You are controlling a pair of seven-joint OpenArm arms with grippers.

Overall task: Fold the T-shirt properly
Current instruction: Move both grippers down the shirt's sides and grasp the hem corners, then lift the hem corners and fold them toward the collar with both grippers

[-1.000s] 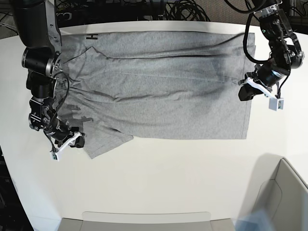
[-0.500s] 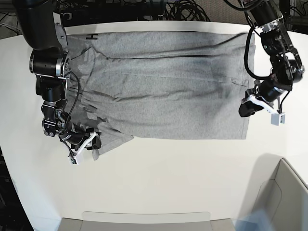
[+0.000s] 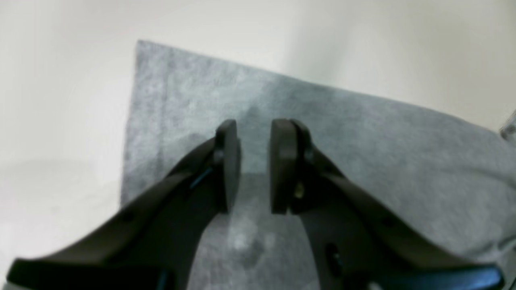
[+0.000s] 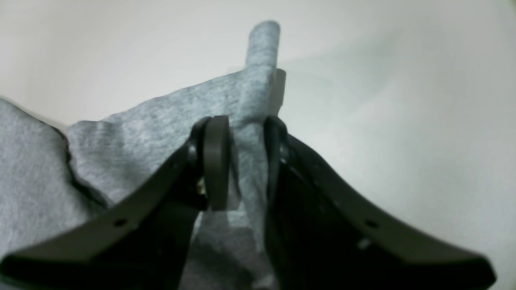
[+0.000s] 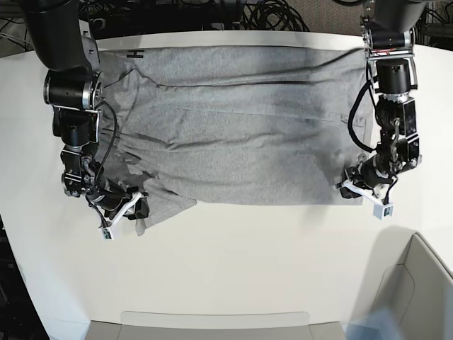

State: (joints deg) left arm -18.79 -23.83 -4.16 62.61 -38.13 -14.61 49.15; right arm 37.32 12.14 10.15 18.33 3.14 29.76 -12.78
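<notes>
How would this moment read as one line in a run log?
heather-grey cotton T-shirt: spread flat on white table | right end effector: sleeve cloth between jaws | left end effector: open over hem corner

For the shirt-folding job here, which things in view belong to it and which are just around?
Belongs to the job:
T-shirt
left hand
right hand

Just around:
white table
grey bin
cables
</notes>
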